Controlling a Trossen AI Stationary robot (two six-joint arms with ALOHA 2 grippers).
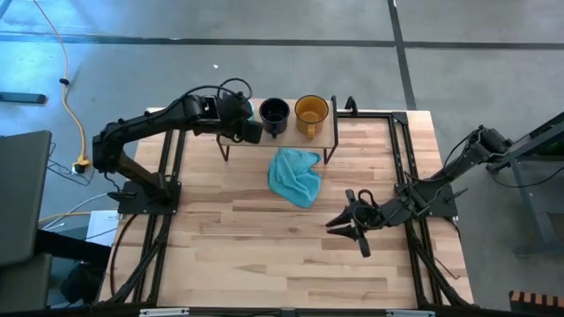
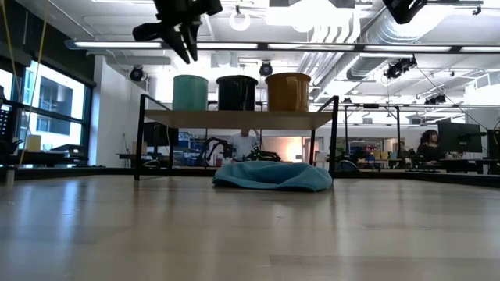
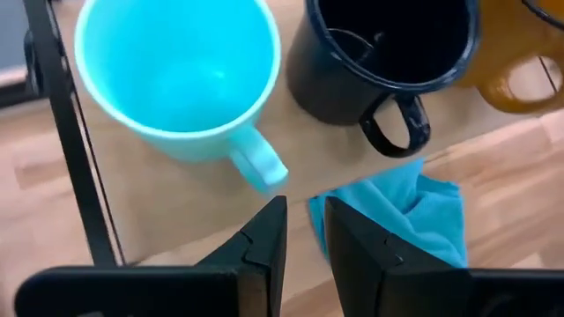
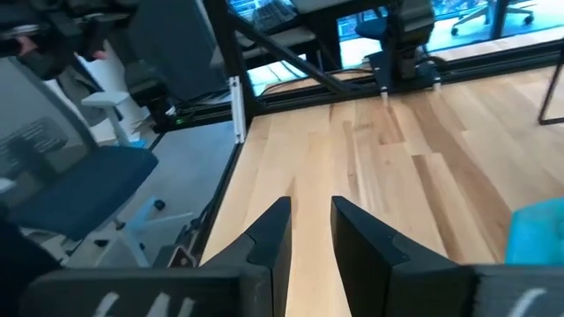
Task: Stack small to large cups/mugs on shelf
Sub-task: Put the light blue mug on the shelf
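From above, you see the shelf [image 1: 330,132] at the table's far edge with the black mug [image 1: 274,112] and yellow mug [image 1: 311,110] side by side on it. Your left gripper [image 1: 249,129] hangs over the shelf's left end, hiding the teal mug there. The blue cloth [image 1: 295,175] lies just in front of the shelf; your right gripper [image 1: 352,231] waits well apart over bare table [image 1: 238,255].

At table height, all three stand in a row, teal mug [image 2: 191,92], black, yellow, not yet stacked as the task wants, so the job isn't finished.

Your left wrist shows its fingers [image 3: 266,242] narrowed to a slit, holding nothing, just beside the teal mug's handle [image 3: 257,164], probably lined up that way for gripping.

Your right wrist shows fingers [image 4: 270,236] equally narrow and empty.

No labels or writing are readable.
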